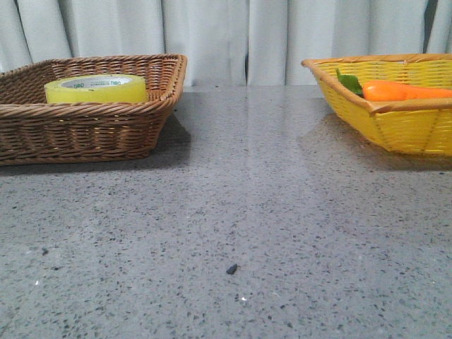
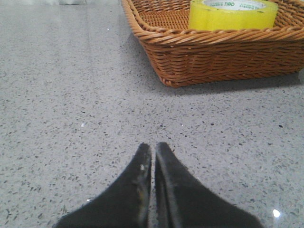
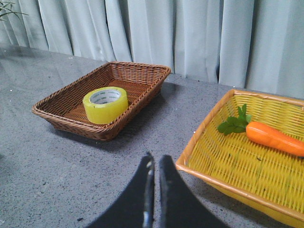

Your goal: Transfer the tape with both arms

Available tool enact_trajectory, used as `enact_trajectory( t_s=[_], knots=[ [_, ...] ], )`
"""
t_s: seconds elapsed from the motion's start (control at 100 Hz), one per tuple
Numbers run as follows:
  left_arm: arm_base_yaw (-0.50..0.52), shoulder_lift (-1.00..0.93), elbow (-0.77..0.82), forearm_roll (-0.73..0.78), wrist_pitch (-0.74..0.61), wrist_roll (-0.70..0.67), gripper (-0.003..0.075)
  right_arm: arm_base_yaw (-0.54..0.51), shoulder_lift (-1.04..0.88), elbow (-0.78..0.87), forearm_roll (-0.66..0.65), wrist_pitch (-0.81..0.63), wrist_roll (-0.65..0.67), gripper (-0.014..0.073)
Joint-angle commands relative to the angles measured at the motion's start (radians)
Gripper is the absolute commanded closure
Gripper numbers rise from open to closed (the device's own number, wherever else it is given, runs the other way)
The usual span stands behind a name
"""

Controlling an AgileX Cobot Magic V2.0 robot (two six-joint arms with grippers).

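Closed left hand (image 2: 153, 154) before translucent yellow tape (image 2: 232, 14), white green-lettered core.

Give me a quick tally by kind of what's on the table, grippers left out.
Baskets: 2, the brown wicker basket and the yellow basket
Tape rolls: 1, the tape in the brown one
Carrots: 1, the carrot in the yellow one
Total: 4

Grey speckled stone table (image 1: 233, 212), polished enough to reflect the pale curtain behind it. Resting directly on it: a brown wicker basket (image 1: 85, 127), ahead of the left gripper (image 2: 153, 151) and slightly to its side, and a yellow woven basket (image 1: 402, 120), just beside the right gripper (image 3: 155, 161). The two baskets stand well apart. A small dark fleck (image 1: 232, 268) lies on the bare surface.
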Motion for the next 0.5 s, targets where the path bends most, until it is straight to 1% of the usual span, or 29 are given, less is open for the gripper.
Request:
enact_trajectory(
  t_s=[0.0,0.41,0.49],
  knots=[
    [0.004,-0.022,0.01,-0.015,-0.05,-0.012,0.0741,-0.003,0.015,-0.018,-0.008,-0.071,-0.01,0.065],
    [0.004,-0.022,0.01,-0.015,-0.05,-0.012,0.0741,-0.003,0.015,-0.018,-0.008,-0.059,-0.01,0.065],
    [0.004,-0.022,0.01,-0.015,-0.05,-0.012,0.0741,-0.009,0.015,-0.018,-0.053,-0.014,-0.01,0.065]
  ],
)
